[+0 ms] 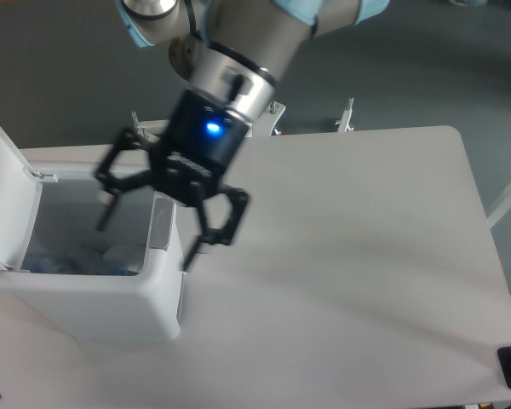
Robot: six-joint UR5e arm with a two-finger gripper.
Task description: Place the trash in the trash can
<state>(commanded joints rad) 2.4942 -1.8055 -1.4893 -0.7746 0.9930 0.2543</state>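
With bottle (77, 261) lying inside bin (94, 302), I judge task near done; gripper (149, 226) spread wide, empty, above rim.

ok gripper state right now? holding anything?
Gripper: open, fingers spread wide, holding nothing, above the right rim of the trash can. Bottle lies inside the can.
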